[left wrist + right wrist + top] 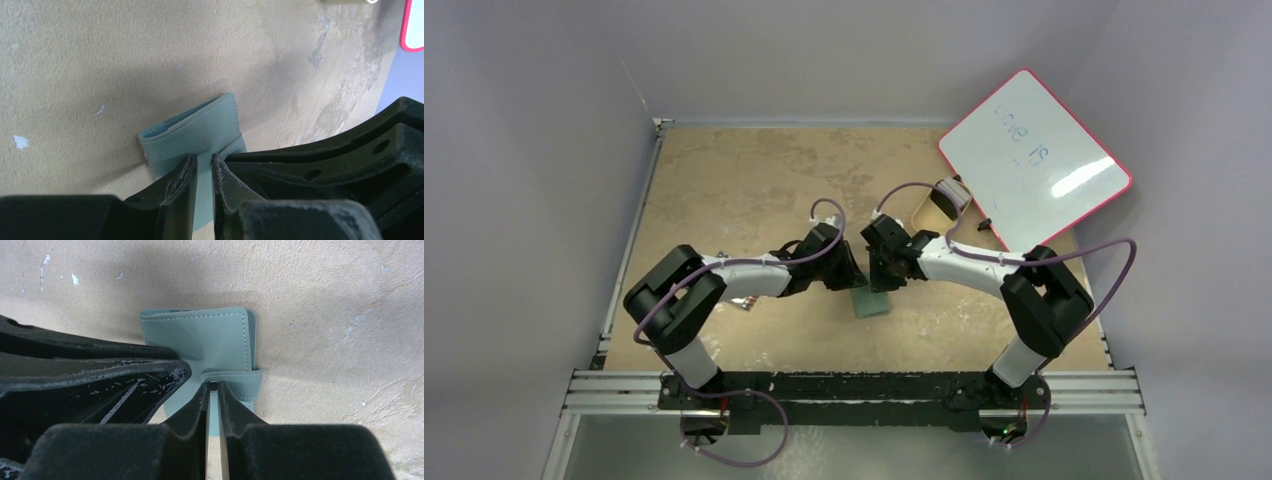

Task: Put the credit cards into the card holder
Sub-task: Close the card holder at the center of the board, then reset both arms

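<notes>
The card holder (872, 301) is a dull-green wallet lying folded on the tan table between the two arms. It also shows in the left wrist view (195, 130) and the right wrist view (205, 337). My left gripper (851, 272) (204, 162) stands on the wallet's top face with its fingers nearly together and nothing between them. My right gripper (886, 276) (213, 386) is closed on the wallet's snap tab (240, 379), with the metal snap at its fingertips. A thin pale flat piece (744, 302), perhaps a credit card, peeks out beside the left arm.
A tan oval tray (932, 207) with something dark in it stands at the back right of the wallet. A red-rimmed whiteboard (1036, 158) leans at the table's right rear corner. The right gripper's black fingers (340, 165) crowd the left wrist view.
</notes>
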Controlling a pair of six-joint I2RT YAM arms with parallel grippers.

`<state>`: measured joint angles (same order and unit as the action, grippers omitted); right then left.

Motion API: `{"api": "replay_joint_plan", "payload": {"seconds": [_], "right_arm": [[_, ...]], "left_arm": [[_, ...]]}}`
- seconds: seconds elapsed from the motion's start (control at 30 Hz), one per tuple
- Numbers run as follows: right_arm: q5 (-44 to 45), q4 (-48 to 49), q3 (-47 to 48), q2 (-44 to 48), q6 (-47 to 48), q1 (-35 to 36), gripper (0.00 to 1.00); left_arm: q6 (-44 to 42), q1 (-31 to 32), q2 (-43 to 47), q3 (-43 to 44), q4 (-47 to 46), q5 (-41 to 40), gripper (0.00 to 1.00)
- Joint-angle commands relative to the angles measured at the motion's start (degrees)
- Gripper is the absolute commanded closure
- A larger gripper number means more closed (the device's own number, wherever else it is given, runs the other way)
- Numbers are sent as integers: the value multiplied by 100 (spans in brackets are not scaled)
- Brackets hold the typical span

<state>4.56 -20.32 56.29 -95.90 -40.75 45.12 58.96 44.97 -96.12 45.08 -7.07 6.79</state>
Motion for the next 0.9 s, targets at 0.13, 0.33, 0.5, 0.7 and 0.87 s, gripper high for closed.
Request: {"api": "replay_joint_plan", "payload": {"seconds": [0.13, 0.33, 0.5, 0.7, 0.87], "right_arm": [[532, 256, -133, 233, 30, 53, 86], [826, 1089, -278, 1651, 24, 51, 72], [986, 1287, -503, 2650, 107, 52, 62], [1401, 883, -451, 3928, 406, 51, 27], [1551, 659, -393, 4627, 527, 58, 1]], "left_arm": [[-327, -178, 1020, -7, 830, -590, 76], [-654, -196, 1943, 392, 1950, -1544, 51], [-1101, -191, 2776, 984, 2974, -2429, 40], [-1946, -197, 3622, 1604, 3542, -2785, 35], [-2144, -196, 4475, 1542, 3305, -2924, 31]]}}
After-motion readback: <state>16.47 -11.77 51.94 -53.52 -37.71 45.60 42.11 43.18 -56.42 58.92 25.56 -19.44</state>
